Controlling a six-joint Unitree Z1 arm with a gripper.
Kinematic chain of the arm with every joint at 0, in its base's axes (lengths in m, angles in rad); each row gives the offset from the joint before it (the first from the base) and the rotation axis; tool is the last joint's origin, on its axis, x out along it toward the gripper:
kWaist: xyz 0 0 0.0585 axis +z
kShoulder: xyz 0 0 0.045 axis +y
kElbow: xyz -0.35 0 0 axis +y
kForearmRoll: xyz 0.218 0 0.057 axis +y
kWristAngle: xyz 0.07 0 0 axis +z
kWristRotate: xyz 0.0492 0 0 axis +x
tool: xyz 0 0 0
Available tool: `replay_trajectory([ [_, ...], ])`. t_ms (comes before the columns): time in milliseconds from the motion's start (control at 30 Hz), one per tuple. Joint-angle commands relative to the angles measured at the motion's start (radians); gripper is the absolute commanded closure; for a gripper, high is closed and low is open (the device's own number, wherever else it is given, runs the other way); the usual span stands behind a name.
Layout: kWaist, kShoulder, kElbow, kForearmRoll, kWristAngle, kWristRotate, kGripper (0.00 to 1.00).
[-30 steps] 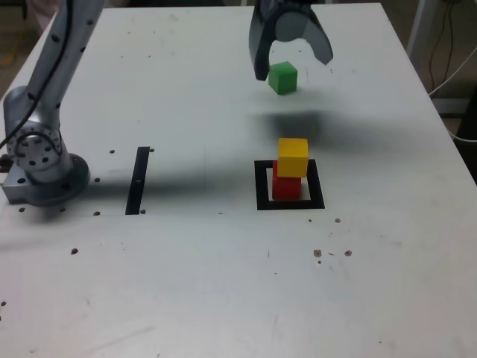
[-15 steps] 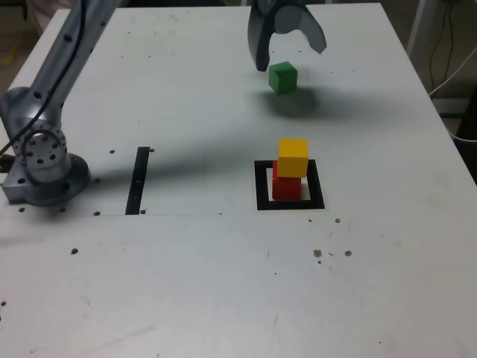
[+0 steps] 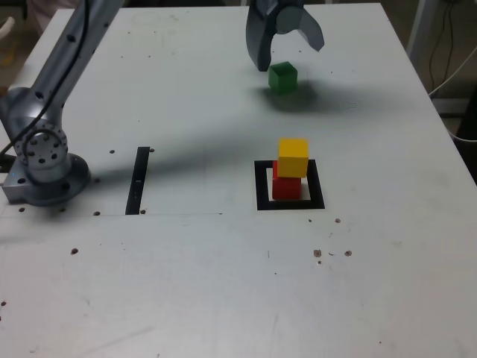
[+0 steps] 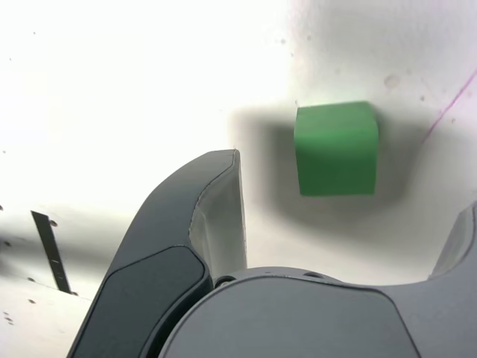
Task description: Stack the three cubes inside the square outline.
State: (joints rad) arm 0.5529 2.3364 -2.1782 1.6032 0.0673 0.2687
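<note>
One white table (image 3: pixel 171 268) filled my exterior view. My claw (image 3: pixel 291 56) hung wide open near the green cube (image 3: pixel 282 78), holding nothing. Nearer the camera, the black square outline (image 3: pixel 263 201) framed the red cube (image 3: pixel 286 188), with the yellow cube (image 3: pixel 293 158) on top.

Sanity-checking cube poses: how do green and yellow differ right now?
The green cube sits directly on the table; the yellow cube rests on the red one. Green is outside the square outline; yellow is stacked over it. Both are plain, solid-colour cubes.
</note>
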Motion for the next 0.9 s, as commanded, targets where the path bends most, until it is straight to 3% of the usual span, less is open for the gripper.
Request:
replay_trajectory([
  [0, 0.005, 0.008, -0.006, 0.009, -0.001, -0.012, 0.00],
  [867, 0.022, 0.083, 0.019, -0.004, -0.025, -0.012, 0.01],
])
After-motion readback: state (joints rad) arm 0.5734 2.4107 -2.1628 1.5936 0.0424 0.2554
